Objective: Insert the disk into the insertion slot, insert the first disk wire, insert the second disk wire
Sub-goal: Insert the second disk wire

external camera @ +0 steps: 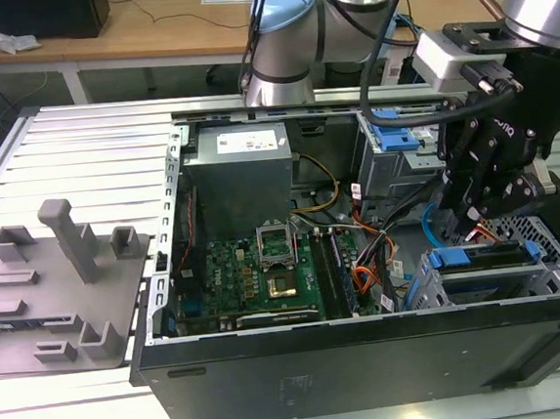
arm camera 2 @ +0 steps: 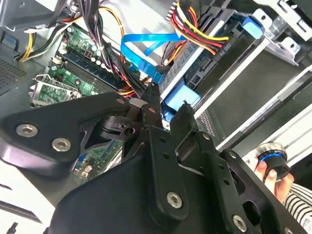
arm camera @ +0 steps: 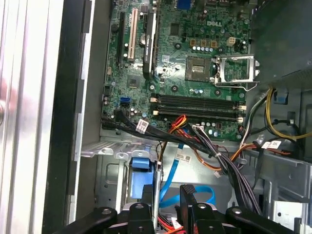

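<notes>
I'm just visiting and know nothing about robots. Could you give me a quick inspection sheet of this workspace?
Surface: ribbed metal table, with an open PC case on it.
Job's things: disk in its blue carrier looks seated in the slot; blue wire loops nearby.
Clutter: grey fixture plate.
Grippers: gripper open, right by the blue wire's plug.
Cables: orange-red bundle; black bundle.
Surroundings: wooden desk; a person's hand.
</notes>
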